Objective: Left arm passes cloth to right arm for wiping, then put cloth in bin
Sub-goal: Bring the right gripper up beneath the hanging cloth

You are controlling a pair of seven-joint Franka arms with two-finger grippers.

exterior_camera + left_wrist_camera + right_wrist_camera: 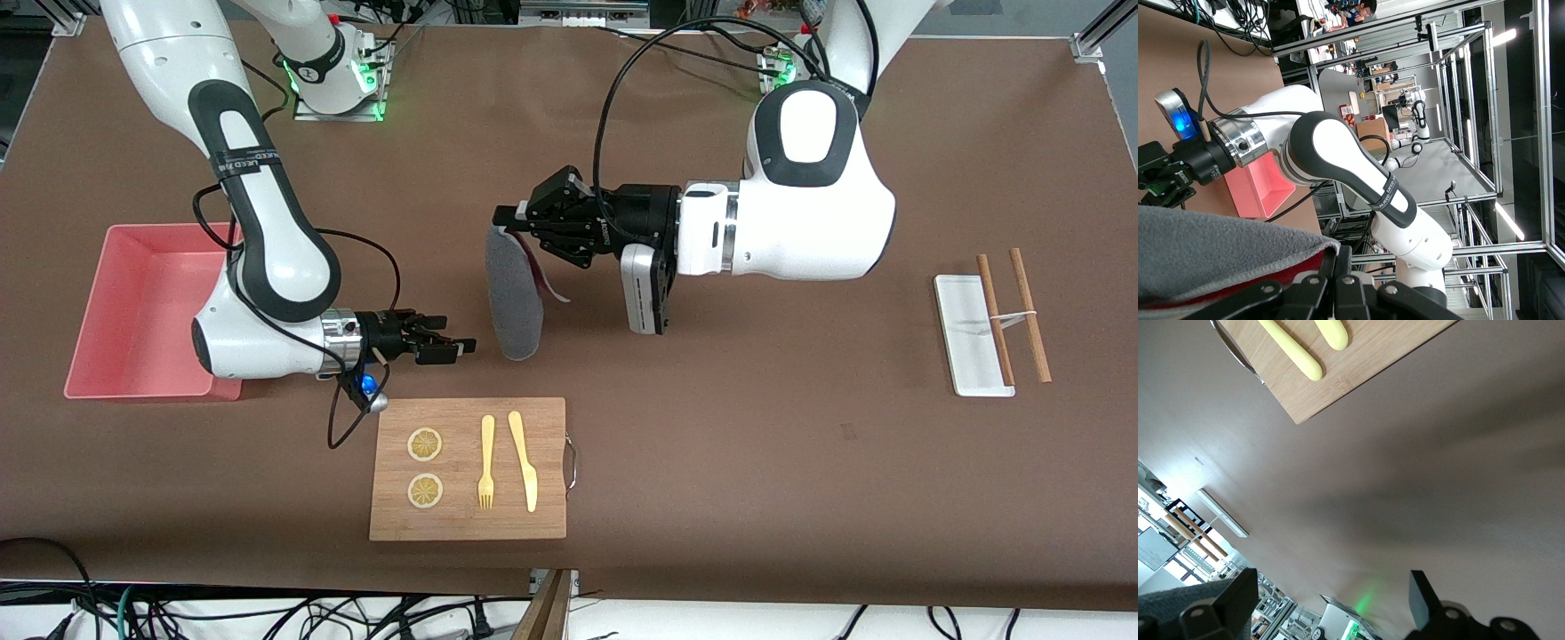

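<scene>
I have the brown worktop point(800, 462) under both arms, and the handover is the step in hand, not yet made. The bulky white left arm point(800, 213) reaches in level from the three o'clock side of the front view, its black tool point(511, 218) closed on the top edge of the small dark grey cloth with a pinkish-red back point(514, 298), which hangs straight down over bare worktop near the middle, its lower end well above the surface. The white right arm with the black band point(267, 231) comes down from eleven o'clock and points its slim black tool point(458, 347) at the cloth from the nine o'clock side; the fingers stand wide in the right wrist view, holding nothing, just short of the cloth's lower part. The pink rectangular plastic bin point(116, 356) sits at nine o'clock, with nothing showing in the part I can see. The bamboo cutting board point(468, 524) lies at six o'clock from the cloth. By my reading, the pass, the wiping and the drop into the bin all remain.
</scene>
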